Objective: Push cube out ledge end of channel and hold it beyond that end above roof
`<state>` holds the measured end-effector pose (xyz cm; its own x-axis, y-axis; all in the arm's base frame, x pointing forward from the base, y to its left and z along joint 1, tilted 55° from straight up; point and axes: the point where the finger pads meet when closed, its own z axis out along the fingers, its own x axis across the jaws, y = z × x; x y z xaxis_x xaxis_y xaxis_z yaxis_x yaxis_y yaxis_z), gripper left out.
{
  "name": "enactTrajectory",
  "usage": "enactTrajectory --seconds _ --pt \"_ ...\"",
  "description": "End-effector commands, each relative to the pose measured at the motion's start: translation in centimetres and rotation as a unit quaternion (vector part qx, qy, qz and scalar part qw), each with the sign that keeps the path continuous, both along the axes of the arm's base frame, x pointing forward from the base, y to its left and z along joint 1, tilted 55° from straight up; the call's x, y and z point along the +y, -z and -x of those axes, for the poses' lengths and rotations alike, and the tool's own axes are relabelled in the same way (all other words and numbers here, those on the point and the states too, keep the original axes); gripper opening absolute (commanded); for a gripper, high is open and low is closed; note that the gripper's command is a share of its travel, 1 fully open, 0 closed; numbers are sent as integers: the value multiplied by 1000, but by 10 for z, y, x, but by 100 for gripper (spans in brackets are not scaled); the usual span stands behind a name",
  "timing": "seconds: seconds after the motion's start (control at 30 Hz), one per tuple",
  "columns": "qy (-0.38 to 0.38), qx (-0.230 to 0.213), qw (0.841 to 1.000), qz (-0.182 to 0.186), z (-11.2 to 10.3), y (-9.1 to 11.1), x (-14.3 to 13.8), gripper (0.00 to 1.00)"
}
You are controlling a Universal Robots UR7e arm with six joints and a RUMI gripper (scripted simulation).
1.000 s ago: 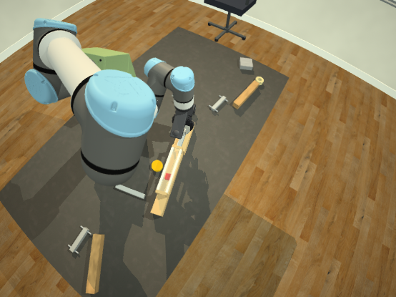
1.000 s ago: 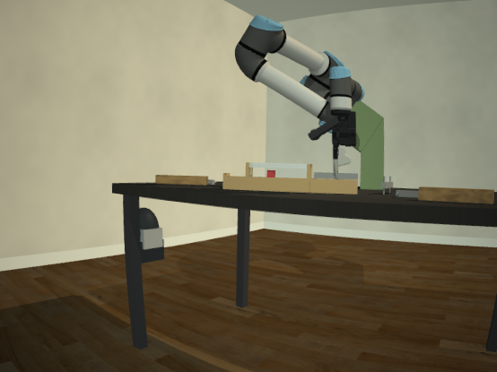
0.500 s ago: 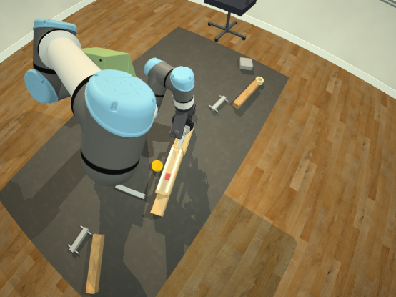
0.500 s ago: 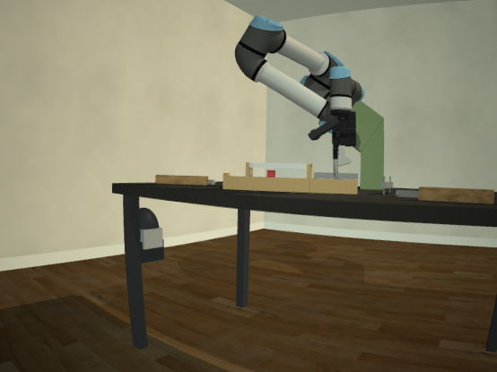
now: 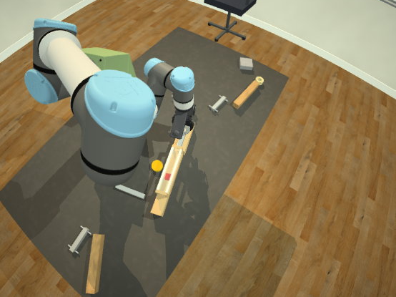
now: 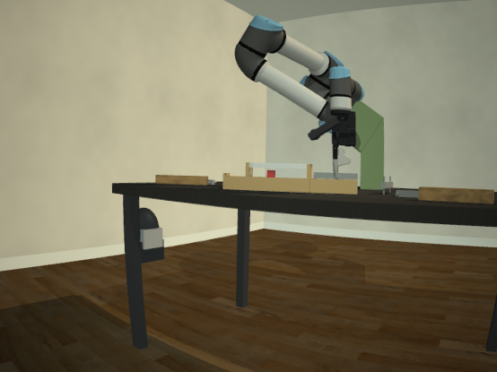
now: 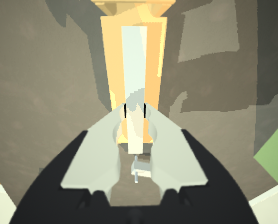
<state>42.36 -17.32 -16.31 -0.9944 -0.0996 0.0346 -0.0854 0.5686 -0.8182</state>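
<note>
The wooden channel [image 5: 171,170] with a see-through roof lies on the dark mat. The red cube [image 5: 167,175] sits inside it, nearer the end with the short ledge and raised lip [image 5: 159,206]. In the side view the cube [image 6: 271,173] shows under the roof, and the lip [image 6: 226,175] is at the left. My gripper [image 5: 182,137] stands over the long ledge at the opposite end, pointing down. It is shut on a pale grey flat stick [image 7: 135,75] that lies along the ledge and points at the channel mouth. The gripper [image 7: 133,111] stays outside the channel.
A yellow ball [image 5: 156,165] and a grey bar [image 5: 130,192] lie left of the channel. T-shaped tools [image 5: 219,104] [image 5: 79,240], wooden blocks [image 5: 246,93] [image 5: 95,263] and a grey block [image 5: 246,64] lie on the mat. A green pedestal [image 5: 111,61] stands behind.
</note>
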Motion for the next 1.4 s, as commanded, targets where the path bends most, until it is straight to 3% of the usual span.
enactTrajectory --seconds 0.0,0.93,1.37 --pt "0 0 1000 0 0 -1 0 0" --pt "0 0 1000 0 -6 -51 -35 0" --pt "0 0 1000 0 -6 -56 -38 0"
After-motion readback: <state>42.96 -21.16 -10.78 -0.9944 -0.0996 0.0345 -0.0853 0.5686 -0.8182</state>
